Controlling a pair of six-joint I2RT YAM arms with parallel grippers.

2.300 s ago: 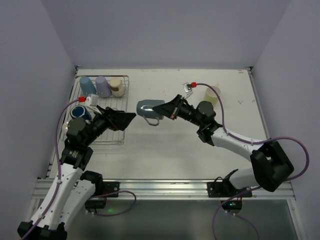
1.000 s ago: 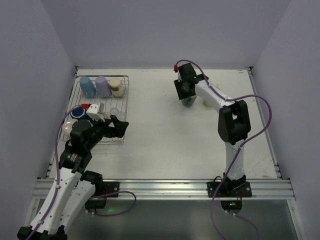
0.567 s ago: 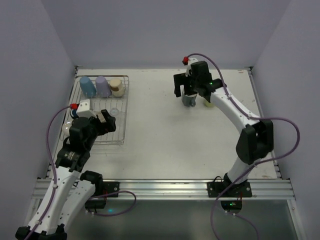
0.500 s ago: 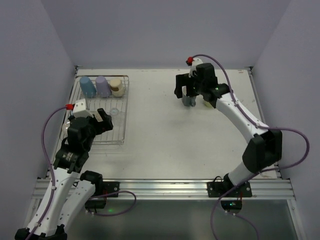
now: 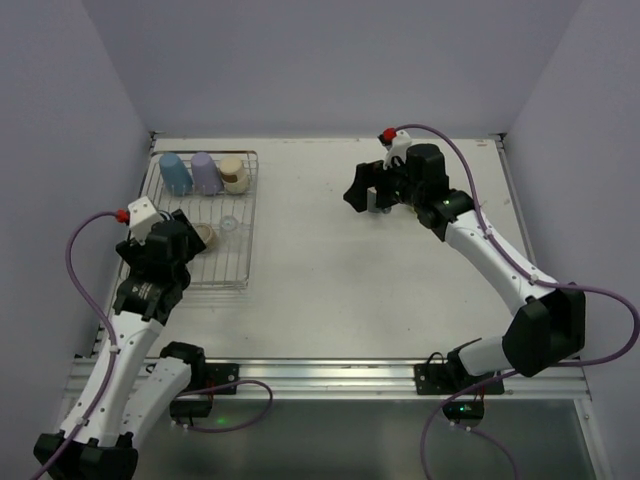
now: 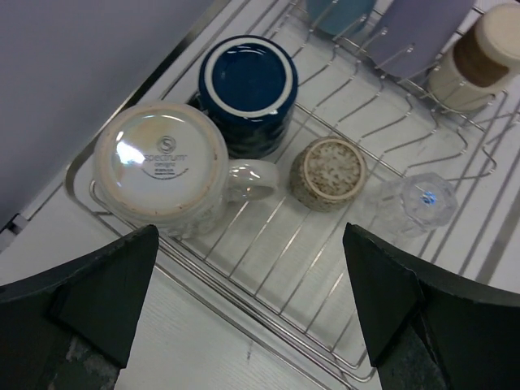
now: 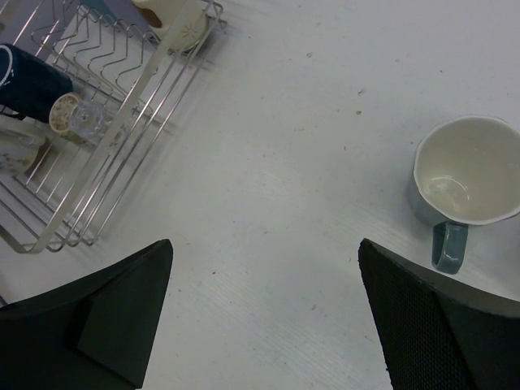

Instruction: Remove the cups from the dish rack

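Observation:
The dish rack (image 5: 247, 205) stands at the table's left. In the left wrist view it holds an upturned navy cup (image 6: 248, 89), an upturned pearly white mug (image 6: 160, 162), a small speckled beige cup (image 6: 328, 172) and a tiny clear glass (image 6: 418, 201). At its far end are a light blue cup (image 5: 175, 172), a lavender cup (image 5: 206, 172) and a cream cup (image 5: 235, 174). My left gripper (image 6: 250, 244) hangs open above the rack's near rim. A grey mug (image 7: 463, 183) stands upright on the table, to the right of my open, empty right gripper (image 7: 266, 252).
The rack's long side (image 7: 122, 138) shows at the left of the right wrist view, with bare white table (image 7: 292, 187) between it and the grey mug. Grey walls close the table in at the back and on both sides.
My right gripper opened, left the grey mug standing at the back middle of the table and lifted off it. My left arm swung back left over the rack's near-left part.

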